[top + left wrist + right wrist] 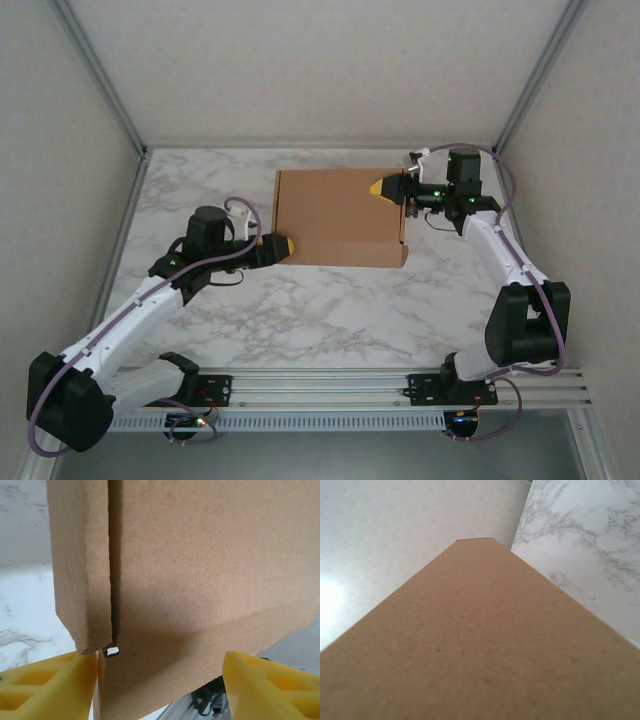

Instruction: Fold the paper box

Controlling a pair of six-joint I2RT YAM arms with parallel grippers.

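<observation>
Held up above the marble counter (300, 320), the paper box (340, 218) lay between the two end effectors. Its near-left corner was just ahead of the left end effector (280, 246), and its right edge lay under the tip of the right end effector (385, 188). From above it looked already boxed up, with the top panel level and a thin wall showing along the right edge. In the left wrist view a narrow side flap (80, 570) stood just off the main wall with a dark seam between them, so the fold seemed nearly done but not seated.

The left end effector's jaws stood well apart, astride the box's corner. One yellow finger (45, 680) touched the flap's lower end, the other finger (270, 685) sat on the far side, and the corner was gripped between them. One yellow fingertip of the right end effector lay on the top panel; whether its jaws were closed on the cardboard I could not tell.

To finish well, the left end effector would probably need to press the flap flush along the seam, pushing low and square. The right one would need to steady the top so the light box neither slid nor bowed. Thin card creases easily, so gentle pressure would suit.
</observation>
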